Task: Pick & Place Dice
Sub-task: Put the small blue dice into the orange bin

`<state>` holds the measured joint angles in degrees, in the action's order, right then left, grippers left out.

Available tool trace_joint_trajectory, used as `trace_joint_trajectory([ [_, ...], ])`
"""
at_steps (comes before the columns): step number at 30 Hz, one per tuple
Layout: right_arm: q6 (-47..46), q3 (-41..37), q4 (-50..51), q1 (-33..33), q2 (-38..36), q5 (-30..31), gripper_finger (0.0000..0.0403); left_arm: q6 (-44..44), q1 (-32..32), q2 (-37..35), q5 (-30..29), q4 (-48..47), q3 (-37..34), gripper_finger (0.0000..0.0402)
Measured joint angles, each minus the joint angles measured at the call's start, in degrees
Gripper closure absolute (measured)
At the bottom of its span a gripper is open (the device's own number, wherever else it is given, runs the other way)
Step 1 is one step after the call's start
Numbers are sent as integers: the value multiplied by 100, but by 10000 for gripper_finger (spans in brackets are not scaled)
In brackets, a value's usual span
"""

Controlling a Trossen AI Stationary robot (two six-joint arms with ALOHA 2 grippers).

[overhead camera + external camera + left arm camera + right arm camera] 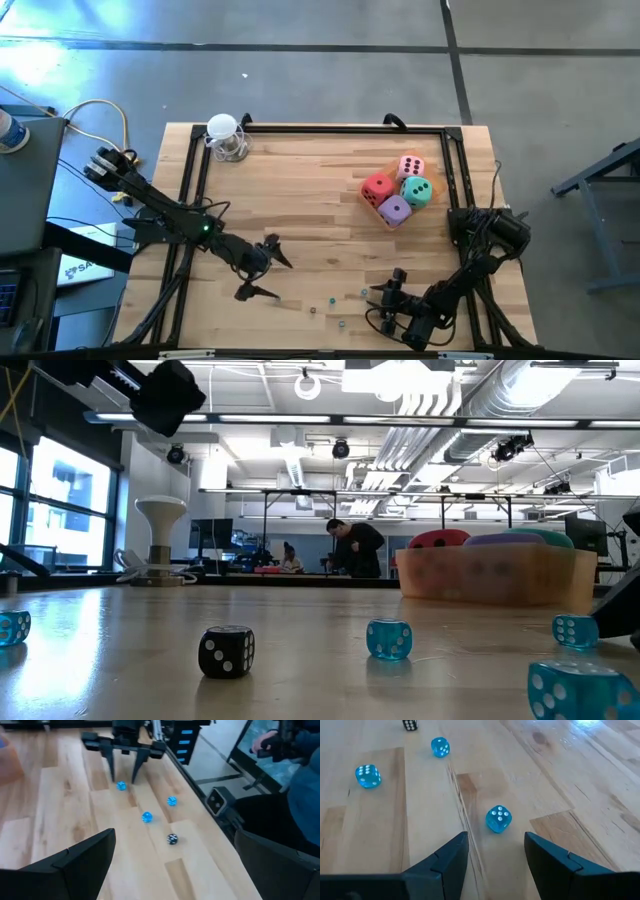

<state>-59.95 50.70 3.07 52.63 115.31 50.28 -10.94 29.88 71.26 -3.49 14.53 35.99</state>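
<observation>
High view is showing the left gripper hovering over the left half of the worktop, its fingers standing wide apart and holding nothing. Just right of it, near the front edge, several small blue dice and one black die are lying loose on the wood. The right gripper is hanging low just right of one small blue die, about half open and empty, so a pick seems to be getting lined up. The next move is probably calling for easing forward until the fingers are straddling that die, then closing. Far right, the orange container is holding the four big dice: red, pink, teal and purple, packed touching.
</observation>
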Motion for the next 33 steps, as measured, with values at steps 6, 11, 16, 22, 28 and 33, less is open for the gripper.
trace_joint_trajectory([
  [6, -24, -2, -59, -57, 88, 101, 215, 1, -124, 0, -2, 0, 0, 2],
  [11, -2, -9, -105, -190, 98, 125, 215, 91, -128, 0, -2, 2, 0, 2],
  [16, 22, -11, -145, -358, 100, 68, 215, 164, -128, 0, -2, 2, 0, 2],
  [22, 151, -11, -156, -425, 89, -128, 215, 160, -111, 0, 0, -26, -20, 2],
  [28, 157, -11, -149, -422, 89, -170, 216, 217, -111, 0, 7, -37, -20, 2],
  [33, 174, -11, -156, -420, 85, -264, 237, 233, -111, 0, 5, -38, -20, 2],
])
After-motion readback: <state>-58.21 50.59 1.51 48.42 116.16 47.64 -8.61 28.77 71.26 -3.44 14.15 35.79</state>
